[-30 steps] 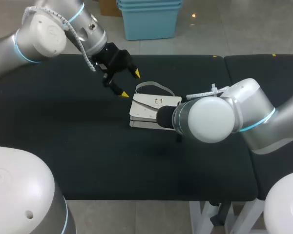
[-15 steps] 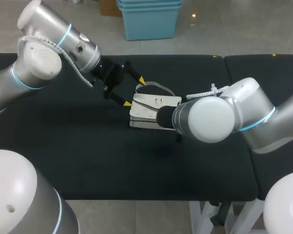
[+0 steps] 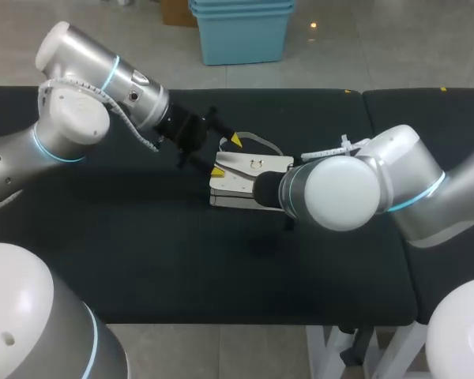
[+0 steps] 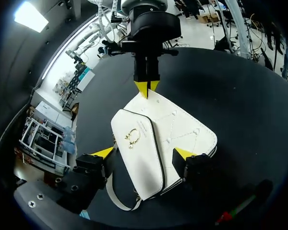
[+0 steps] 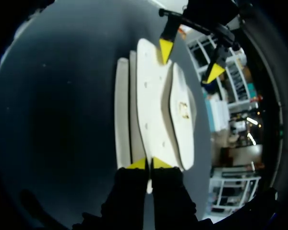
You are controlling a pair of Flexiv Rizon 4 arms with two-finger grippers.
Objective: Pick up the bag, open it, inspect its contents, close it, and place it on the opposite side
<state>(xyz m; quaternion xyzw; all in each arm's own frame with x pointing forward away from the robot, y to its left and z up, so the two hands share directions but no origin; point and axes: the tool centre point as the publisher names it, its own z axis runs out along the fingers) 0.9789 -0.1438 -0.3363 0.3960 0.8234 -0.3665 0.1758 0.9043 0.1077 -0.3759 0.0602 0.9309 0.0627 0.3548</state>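
A white handbag (image 3: 251, 180) with a small gold clasp lies flat on the black table (image 3: 103, 237); its strap (image 3: 257, 142) loops behind it. My left gripper (image 3: 226, 155) is at the bag's left end, open, with one yellow tip on each side of that end. In the left wrist view the bag (image 4: 158, 139) lies between the fingers of my left gripper (image 4: 144, 153), close to both. My right gripper (image 5: 149, 164) is at the bag's opposite end, tips together, pinching the edge of the bag (image 5: 156, 105). The left wrist view shows that right gripper (image 4: 146, 87) on the bag's far edge.
My right arm's black wrist end hangs over the bag's lower right corner and hides it. A seam (image 3: 369, 110) divides the black table top to the right of the bag.
My left gripper has come down and to the right, from above the table to the bag's left end, and its fingers have narrowed a little. The bag and my right arm have stayed put.
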